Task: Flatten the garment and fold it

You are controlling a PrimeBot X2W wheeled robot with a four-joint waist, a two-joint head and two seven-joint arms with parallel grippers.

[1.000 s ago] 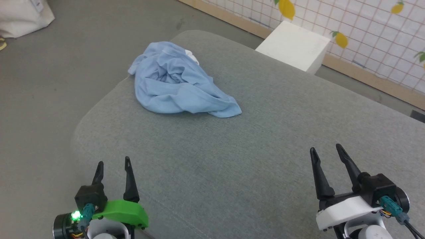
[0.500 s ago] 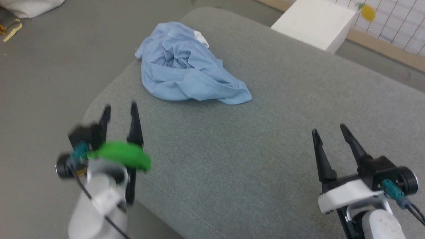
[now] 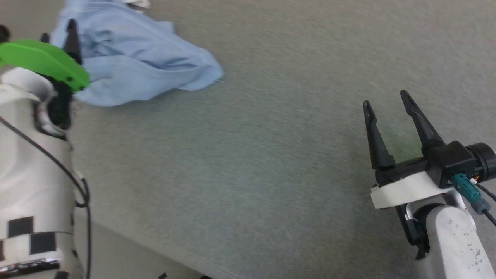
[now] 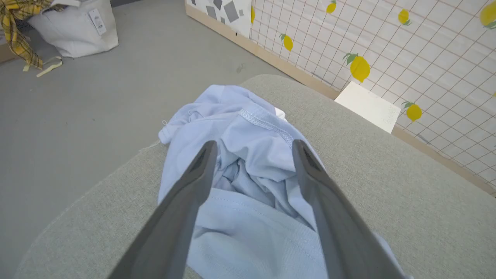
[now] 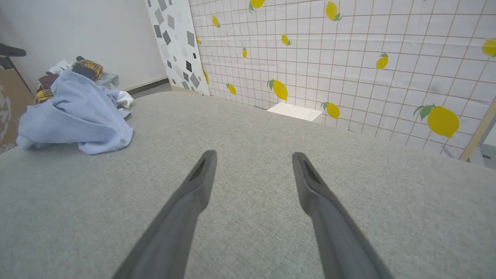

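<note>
Left wrist view: left gripper (image 4: 254, 142), fingers spread wide and empty, above the garment (image 4: 248, 124) heaped at a rounded corner of the grey cushion (image 4: 387, 201).
Item: light blue soft knit, bunched in loose overlapping folds, stitched hem (image 4: 267, 126) uppermost, white collar (image 4: 279, 113) peeking at the far side; cushion of coarse woven cloth. Also the right gripper (image 5: 254, 154), spread and empty, well apart over bare cushion. Risks: a pinch here likely takes several layers and lifts the lump whole; the heap sits near the cushion's edge, so a drag could spill it to the floor (image 4: 77, 108).
</note>
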